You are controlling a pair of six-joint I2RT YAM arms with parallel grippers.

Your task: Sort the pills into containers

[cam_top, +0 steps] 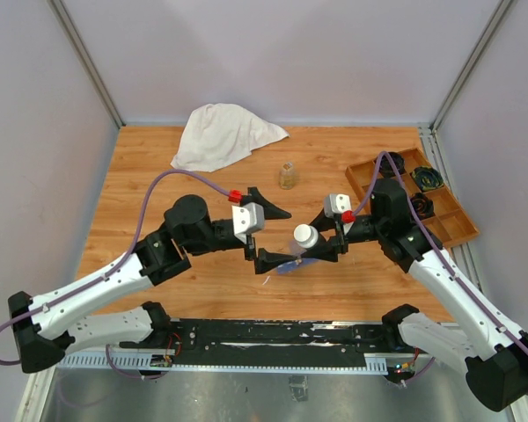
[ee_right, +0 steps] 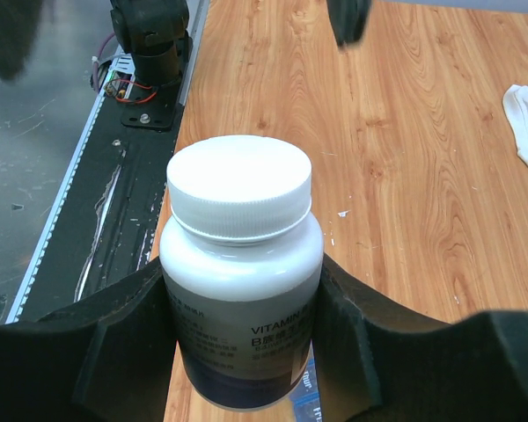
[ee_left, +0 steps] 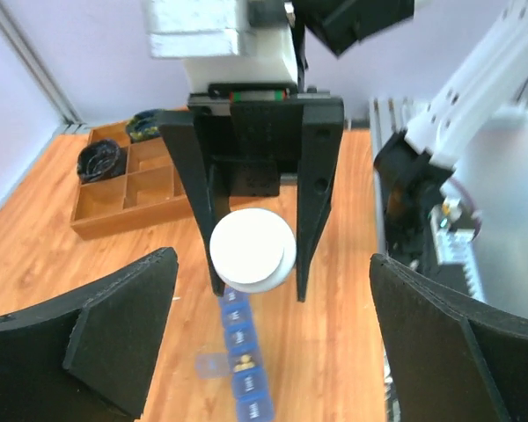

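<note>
Fingers (ee_right: 114,343) of the right gripper (ee_right: 242,290) are closed on the lower body of a white vitamin bottle (ee_right: 240,264), one pad on each side, and hold it upright above the table (cam_top: 158,176). Its white screw cap (ee_right: 238,185) is on, so no pills can be seen; they are presumably inside. Opposite, the left gripper (cam_top: 289,236) faces the bottle with its jaws spread wide and empty, one finger to either side of the cap and touching nothing. Judgement: the grip sits low on the body to leave the cap free, and the left jaws are set wide enough to close over that cap and unscrew it. The containers (ee_left: 243,360), a narrow blue strip of small square compartments, lie flat on the table just below the bottle and between the two grippers, placed to receive what is poured. One translucent lid appears swung out to the strip's side; something small and dark shows in one compartment, too unclear to identify. A wooden divided tray (cam_top: 449,224), a white cloth (cam_top: 220,136) and a small clear jar (cam_top: 288,174) stand well apart toward the far edge. Risk noted: twisting the cap may turn the bottle within the right grip.
</note>
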